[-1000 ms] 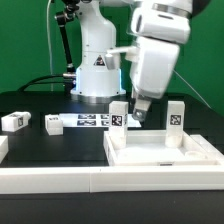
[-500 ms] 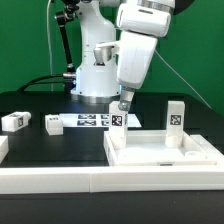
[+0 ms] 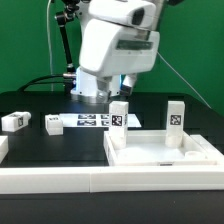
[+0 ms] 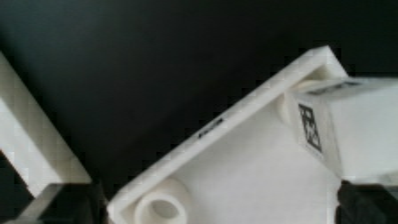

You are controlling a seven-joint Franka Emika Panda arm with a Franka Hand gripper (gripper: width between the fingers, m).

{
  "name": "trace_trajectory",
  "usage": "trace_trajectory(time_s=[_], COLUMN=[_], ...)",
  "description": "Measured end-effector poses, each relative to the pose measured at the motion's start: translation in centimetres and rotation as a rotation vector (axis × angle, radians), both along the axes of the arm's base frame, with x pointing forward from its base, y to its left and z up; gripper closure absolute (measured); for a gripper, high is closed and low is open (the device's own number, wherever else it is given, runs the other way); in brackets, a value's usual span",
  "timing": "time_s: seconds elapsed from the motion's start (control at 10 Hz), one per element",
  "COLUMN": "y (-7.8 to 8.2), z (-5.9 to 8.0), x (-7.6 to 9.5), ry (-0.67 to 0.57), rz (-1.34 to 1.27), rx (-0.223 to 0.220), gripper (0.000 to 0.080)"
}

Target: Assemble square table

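Note:
The white square table top (image 3: 165, 152) lies at the front right, and its corner with a screw hole (image 4: 160, 208) shows in the wrist view. Two tagged white legs stand upright on its far corners, one on the left (image 3: 118, 113) and one on the right (image 3: 177, 115). The wrist view shows one tagged leg (image 4: 320, 120). Two more legs lie loose on the black table at the exterior view's left (image 3: 15, 121) (image 3: 52, 123). My gripper (image 4: 214, 205) is open and empty, high above the top's corner. Its fingertips are hard to make out in the exterior view.
The marker board (image 3: 92, 121) lies behind the table top. The long white border wall (image 3: 60, 178) runs along the front. The robot base (image 3: 95, 75) stands at the back. My arm's big white hand (image 3: 120, 45) hangs over the left upright leg.
My arm has risen and swung toward the exterior view's left, over the left upright leg. That leg stays standing on the top.

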State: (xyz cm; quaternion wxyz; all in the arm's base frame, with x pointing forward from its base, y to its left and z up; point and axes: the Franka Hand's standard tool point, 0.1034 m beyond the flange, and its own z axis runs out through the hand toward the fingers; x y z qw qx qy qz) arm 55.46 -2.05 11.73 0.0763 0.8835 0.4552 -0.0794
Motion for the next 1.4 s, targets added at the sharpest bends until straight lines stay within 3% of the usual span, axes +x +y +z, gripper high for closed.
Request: trace_trajectory(time_s=[0.2,0.4,0.5,0.9,1.0,1.2,1.4], y=[-2.6,-4.9,-5.4,-4.7,-4.7,-6.6,-7.5], z=[0.1,-1.0,-1.8,-1.7,-2.0,-2.9,-4.2], x=[-1.3,-3.9,-4.6,-4.3,-4.7,-7.3,-9.7], ry=[-0.005,-0.017,-0.034,-0.073,-0.064,-0.019,0.017], rz=[-0.148,-0.298,-0.371,-0.614,-0.65,-0.675,-0.69], rx=[0.004,0.004,0.001,-0.01,0.009,0.027,0.04], gripper=[0.015,0.015,0.015,0.015,0.015,0.015,0.0151])
